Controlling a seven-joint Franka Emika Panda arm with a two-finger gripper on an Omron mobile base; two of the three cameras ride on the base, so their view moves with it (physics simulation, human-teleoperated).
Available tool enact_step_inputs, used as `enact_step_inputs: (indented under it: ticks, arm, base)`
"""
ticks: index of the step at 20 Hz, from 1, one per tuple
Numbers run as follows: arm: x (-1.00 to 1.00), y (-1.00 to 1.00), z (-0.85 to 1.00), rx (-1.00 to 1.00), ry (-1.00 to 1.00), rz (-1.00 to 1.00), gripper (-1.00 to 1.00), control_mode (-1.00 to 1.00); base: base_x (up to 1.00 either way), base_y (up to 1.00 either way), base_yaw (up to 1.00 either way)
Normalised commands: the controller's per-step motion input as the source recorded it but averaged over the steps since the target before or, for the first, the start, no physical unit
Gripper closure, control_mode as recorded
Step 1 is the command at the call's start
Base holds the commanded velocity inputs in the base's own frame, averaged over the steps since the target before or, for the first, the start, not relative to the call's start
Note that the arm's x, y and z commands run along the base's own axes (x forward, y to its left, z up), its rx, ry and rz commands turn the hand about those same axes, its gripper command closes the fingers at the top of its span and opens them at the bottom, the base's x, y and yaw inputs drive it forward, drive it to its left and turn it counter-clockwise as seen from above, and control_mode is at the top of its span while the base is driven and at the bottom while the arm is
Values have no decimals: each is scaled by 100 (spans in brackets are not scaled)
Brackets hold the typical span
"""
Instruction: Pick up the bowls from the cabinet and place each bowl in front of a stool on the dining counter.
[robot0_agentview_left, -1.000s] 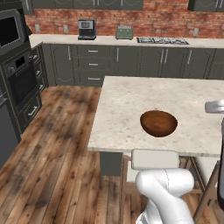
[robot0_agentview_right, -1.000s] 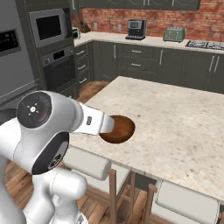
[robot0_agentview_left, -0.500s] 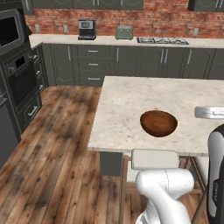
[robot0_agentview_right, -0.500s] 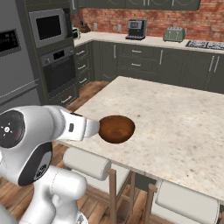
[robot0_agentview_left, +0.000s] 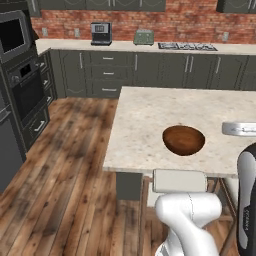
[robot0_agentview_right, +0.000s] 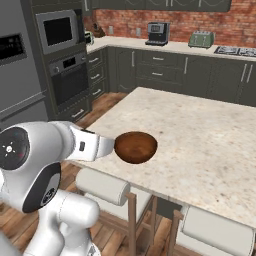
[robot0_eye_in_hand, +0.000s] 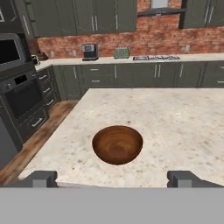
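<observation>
A glossy dark-brown wooden bowl (robot0_agentview_left: 184, 140) (robot0_agentview_right: 136, 147) (robot0_eye_in_hand: 117, 144) stands upright on the beige speckled dining counter (robot0_agentview_left: 150, 112) (robot0_agentview_right: 205, 135) (robot0_eye_in_hand: 179, 127), close to its near edge. Just below that edge is a padded stool (robot0_agentview_left: 180, 180) (robot0_agentview_right: 102, 185). In the hand view my gripper (robot0_eye_in_hand: 114, 179) is open with nothing between its fingertips (robot0_eye_in_hand: 41, 178), and it sits behind and above the bowl without touching it. In the right base view my arm's white link (robot0_agentview_right: 90, 146) ends just left of the bowl. Grey cabinets are in view along the back wall.
A second stool (robot0_agentview_right: 217, 230) stands to the right under the counter edge. Grey drawer units (robot0_agentview_left: 107, 75), a coffee machine (robot0_agentview_left: 101, 34) and a toaster (robot0_agentview_left: 144, 37) line the brick back wall. A wall oven (robot0_agentview_left: 22, 80) is at the left, with wooden floor (robot0_agentview_left: 70, 165) between.
My arm has drawn back from the bowl; in the right base view it no longer covers the bowl's left side. The bowl has stayed in place on the counter.
</observation>
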Motion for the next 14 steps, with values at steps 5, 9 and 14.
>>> enact_step_inputs:
  ticks: [5, 9, 14]
  arm:
    - [0, 0, 0, 0, 0, 0, -100, 100]
    - [0, 0, 0, 0, 0, 0, -100, 100]
    - [0, 0, 0, 0, 0, 0, -100, 100]
  base:
    - [-9, 88, 2]
    - [13, 100, 0]
    - [58, 100, -10]
